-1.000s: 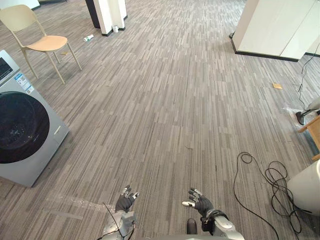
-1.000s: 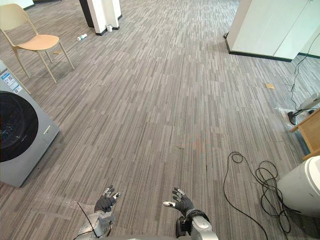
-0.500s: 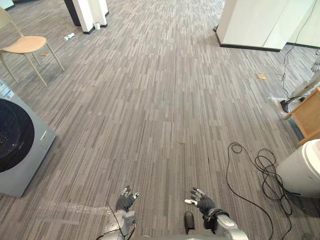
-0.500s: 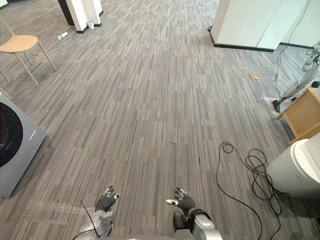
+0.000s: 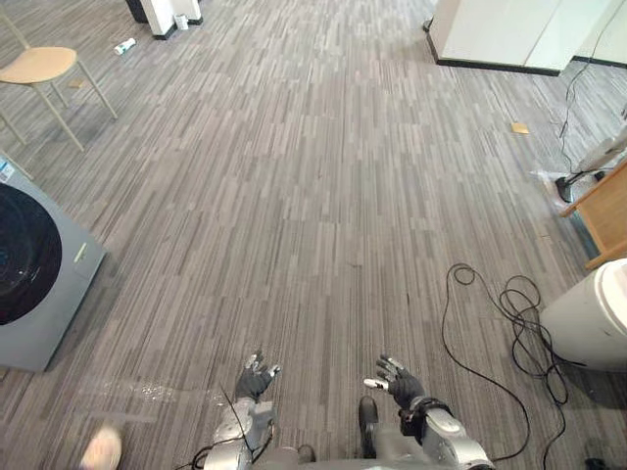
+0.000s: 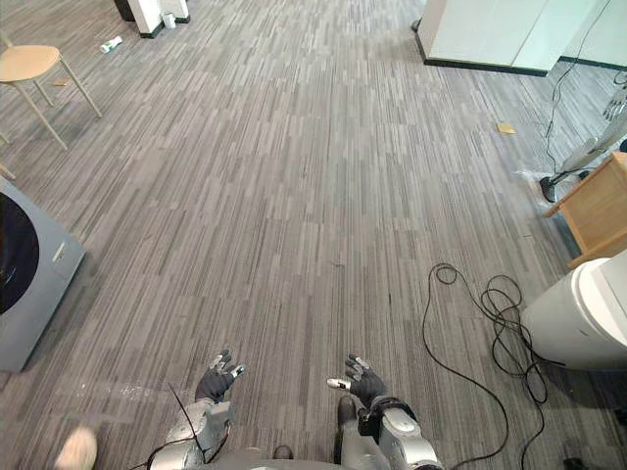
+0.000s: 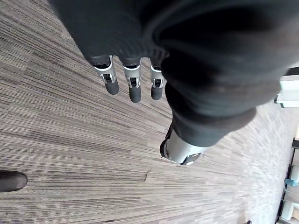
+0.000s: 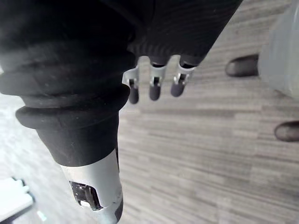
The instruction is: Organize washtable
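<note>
Both my hands hover low over a grey striped carpet floor (image 5: 294,196). My left hand (image 5: 253,380) is open, its fingers (image 7: 133,86) straight and holding nothing. My right hand (image 5: 397,382) is open too, with its fingers (image 8: 154,88) spread over bare carpet. A grey washing machine (image 5: 34,269) with a dark round door stands at the left, well apart from both hands.
A beige chair (image 5: 39,67) stands at the far left, with a small bottle (image 5: 124,45) lying beyond it. At the right are a white round bin (image 5: 593,318) and a wooden piece of furniture (image 5: 602,211). A white cabinet (image 5: 509,29) stands far back. A pale blurred thing (image 5: 98,448) shows at the lower left.
The whole picture has shifted, so the camera moved; the washing machine and chair sit further left. Both hands keep the same open pose. A pale blurred thing has come in at lower left.
</note>
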`<state>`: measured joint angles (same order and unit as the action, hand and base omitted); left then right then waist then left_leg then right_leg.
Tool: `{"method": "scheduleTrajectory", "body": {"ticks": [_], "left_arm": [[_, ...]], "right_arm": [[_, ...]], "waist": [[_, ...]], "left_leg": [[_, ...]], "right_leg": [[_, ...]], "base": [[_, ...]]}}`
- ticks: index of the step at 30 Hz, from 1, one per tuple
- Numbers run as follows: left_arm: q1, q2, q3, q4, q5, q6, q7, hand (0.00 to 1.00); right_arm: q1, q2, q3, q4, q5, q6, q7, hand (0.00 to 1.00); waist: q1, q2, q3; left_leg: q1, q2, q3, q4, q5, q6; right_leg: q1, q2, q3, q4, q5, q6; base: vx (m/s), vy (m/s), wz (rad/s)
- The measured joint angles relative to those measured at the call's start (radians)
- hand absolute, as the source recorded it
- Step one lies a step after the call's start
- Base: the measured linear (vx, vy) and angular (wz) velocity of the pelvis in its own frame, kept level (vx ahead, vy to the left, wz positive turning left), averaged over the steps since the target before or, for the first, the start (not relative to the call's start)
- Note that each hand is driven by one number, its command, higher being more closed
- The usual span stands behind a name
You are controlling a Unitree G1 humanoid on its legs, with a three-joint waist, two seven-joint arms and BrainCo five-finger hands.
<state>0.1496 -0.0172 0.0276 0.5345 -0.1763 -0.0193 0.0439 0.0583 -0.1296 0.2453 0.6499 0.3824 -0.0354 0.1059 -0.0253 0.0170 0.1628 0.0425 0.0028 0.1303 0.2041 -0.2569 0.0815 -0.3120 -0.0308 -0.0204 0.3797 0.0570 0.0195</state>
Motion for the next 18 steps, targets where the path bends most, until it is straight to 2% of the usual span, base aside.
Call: {"method": "scheduleTrajectory", "body": {"ticks": [1,2,3,5,7,8,9,10,11,12,13,14,15,16,18], "left_arm": [[0.010,0.002,-0.007,-0.002,0.001,0.000,0.001,0.00],[0.019,0.013,-0.022,-0.002,0.001,0.000,0.000,0.00],[0.019,0.018,-0.029,-0.004,0.001,0.000,0.000,0.00],[0.020,0.023,-0.034,-0.013,0.001,0.000,-0.001,0.00],[0.020,0.029,-0.039,-0.016,0.000,0.001,-0.001,0.00],[0.020,0.031,-0.055,-0.018,0.000,0.001,-0.001,0.00],[0.026,0.031,-0.078,-0.029,-0.001,0.001,-0.002,0.00],[0.032,0.030,-0.089,-0.028,-0.001,0.000,-0.004,0.00],[0.023,0.036,-0.097,-0.026,-0.001,0.000,-0.009,0.00],[0.005,0.027,-0.101,-0.024,-0.005,0.006,-0.020,0.00],[-0.003,0.022,-0.101,-0.023,-0.008,0.010,-0.024,0.00],[-0.012,0.015,-0.098,-0.023,-0.013,0.013,-0.026,0.00],[-0.013,0.009,-0.098,-0.022,-0.015,0.014,-0.026,0.00],[-0.035,0.008,-0.100,-0.023,-0.028,0.013,-0.039,0.00],[-0.052,0.006,-0.103,-0.034,-0.030,0.011,-0.050,0.00]], "right_arm": [[0.013,0.006,0.000,-0.017,0.000,-0.001,0.000,0.00],[0.034,0.005,-0.004,-0.030,-0.003,-0.002,0.001,0.00],[0.042,0.004,-0.009,-0.035,-0.004,-0.003,0.001,0.00],[0.063,0.005,-0.021,-0.036,-0.013,-0.003,-0.002,0.00],[0.066,0.005,-0.035,-0.053,-0.019,-0.008,0.000,0.00],[0.072,0.002,-0.044,-0.057,-0.021,-0.011,-0.001,0.00],[0.092,-0.011,-0.046,-0.077,-0.022,-0.015,-0.001,0.00],[0.104,-0.019,-0.045,-0.088,-0.022,-0.019,0.002,0.00],[0.097,-0.015,-0.049,-0.081,-0.025,-0.023,0.003,0.00],[0.067,-0.022,-0.041,-0.075,-0.036,-0.023,0.002,0.00],[0.055,-0.025,-0.040,-0.077,-0.040,-0.025,0.002,0.00],[0.032,-0.035,-0.022,-0.075,-0.040,-0.025,0.003,0.00],[0.024,-0.041,-0.014,-0.074,-0.040,-0.025,0.003,0.00],[0.010,-0.046,0.000,-0.061,-0.039,-0.025,0.004,0.00],[0.006,-0.044,0.000,-0.049,-0.040,-0.025,0.004,0.00]], "waist": [[-0.014,0.005,0.017],[-0.020,-0.007,0.021],[-0.022,-0.005,0.021],[-0.052,-0.023,0.038],[-0.071,-0.036,0.045],[-0.080,-0.030,0.040],[-0.091,0.003,0.016],[-0.093,0.024,-0.010],[-0.096,0.020,-0.022],[-0.078,0.055,-0.019],[-0.071,0.064,-0.018],[-0.052,0.079,-0.009],[-0.039,0.086,-0.004],[-0.021,0.088,0.003],[-0.014,0.065,0.017]], "left_leg": [[0.033,-0.005,-0.001,-0.015,-0.008,0.011],[0.057,-0.008,-0.002,-0.021,-0.026,0.011],[0.061,-0.008,-0.003,-0.021,-0.033,0.007],[0.090,-0.014,-0.023,-0.040,-0.055,-0.011],[0.125,-0.015,-0.035,-0.057,-0.070,-0.039],[0.154,0.005,-0.045,-0.064,-0.094,-0.056],[0.175,0.051,-0.066,-0.064,-0.123,-0.093],[0.178,0.073,-0.084,-0.047,-0.133,-0.112],[0.131,0.092,-0.093,0.058,-0.136,-0.124],[0.014,0.146,-0.085,0.324,-0.097,-0.150],[-0.038,0.164,-0.073,0.429,-0.034,-0.145],[-0.107,0.179,-0.078,0.610,0.129,-0.098],[-0.124,0.190,-0.088,0.688,0.149,-0.090],[-0.163,0.202,-0.099,0.823,0.127,-0.081],[-0.208,0.206,-0.103,0.908,0.116,-0.079]], "right_leg": [[-0.014,-0.011,-0.007,0.041,-0.047,0.005],[-0.033,-0.015,-0.007,-0.023,-0.059,0.019],[-0.045,-0.016,-0.008,-0.075,-0.054,0.026],[-0.079,-0.035,-0.025,-0.291,-0.029,0.054],[-0.112,-0.045,-0.048,-0.297,-0.029,0.054],[-0.115,-0.043,-0.053,-0.272,-0.029,0.046],[-0.123,-0.018,-0.073,-0.228,-0.018,0.028],[-0.122,-0.001,-0.090,-0.216,-0.012,0.024],[-0.124,0.013,-0.099,-0.196,0.074,0.000],[-0.112,0.057,-0.109,-0.157,0.089,-0.055],[-0.109,0.070,-0.109,-0.139,0.056,-0.069],[-0.070,0.094,-0.083,-0.135,0.015,-0.089],[-0.037,0.109,-0.069,-0.143,0.004,-0.096],[0.032,0.128,-0.048,-0.155,-0.012,-0.118],[0.158,0.128,-0.015,-0.190,-0.018,-0.127]], "base": [[0.03,0.016,0.05],[0.05,0.019,0.01],[0.19,-0.015,-0.02],[0.28,-0.054,0.17],[0.35,-0.117,0.31],[0.50,-0.194,0.56],[0.57,-0.219,0.67],[0.74,-0.255,0.66],[0.78,-0.296,0.31],[0.92,-0.382,0.04],[0.88,-0.394,-0.48],[0.59,-0.259,-0.63],[0.74,-0.262,-0.84],[0.66,-0.232,-0.64],[0.68,-0.225,-0.36]]}}
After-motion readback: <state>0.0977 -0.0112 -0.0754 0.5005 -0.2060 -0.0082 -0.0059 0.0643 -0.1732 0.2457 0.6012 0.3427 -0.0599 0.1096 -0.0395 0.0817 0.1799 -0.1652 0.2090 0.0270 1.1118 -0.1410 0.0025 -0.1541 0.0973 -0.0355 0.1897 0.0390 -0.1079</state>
